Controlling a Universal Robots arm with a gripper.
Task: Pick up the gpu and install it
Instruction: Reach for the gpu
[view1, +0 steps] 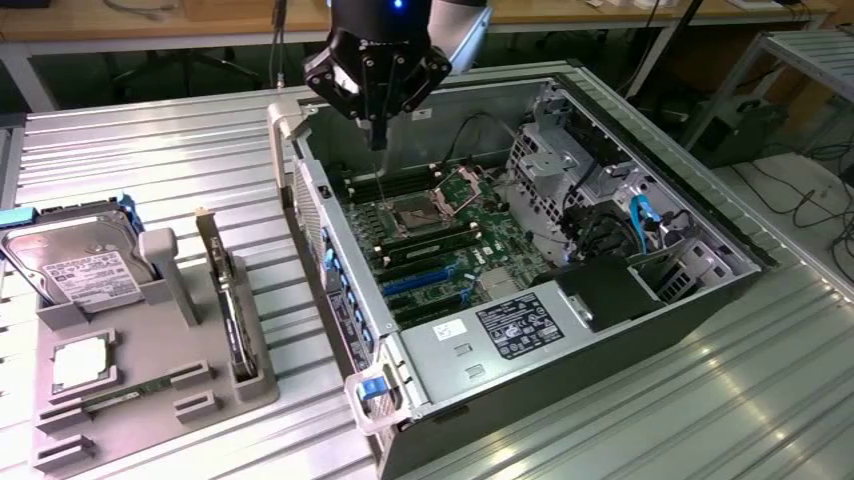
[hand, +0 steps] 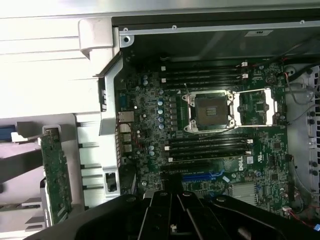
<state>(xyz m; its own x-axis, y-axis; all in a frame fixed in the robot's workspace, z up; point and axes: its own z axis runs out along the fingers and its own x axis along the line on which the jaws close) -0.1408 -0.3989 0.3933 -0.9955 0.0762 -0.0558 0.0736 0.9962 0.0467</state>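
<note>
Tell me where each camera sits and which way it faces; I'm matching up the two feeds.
Exterior view: raised off the arm, looking down slantwise at the open computer case on the table, the gpu in its holder at the exterior view's left; the shut gripper hangs over the case.
Wrist view: on the wrist, looking down into the case at the motherboard; the gripper's black body shows.
Shared: case, CPU socket, gpu, gripper.

Looks like a chunky black gripper (view1: 379, 146), all angular facets, narrows down to slim dark fingers (view1: 379, 128). Has a little blue light (view1: 395, 4) up top, pale grey arm link (view1: 470, 35) behind.
</note>
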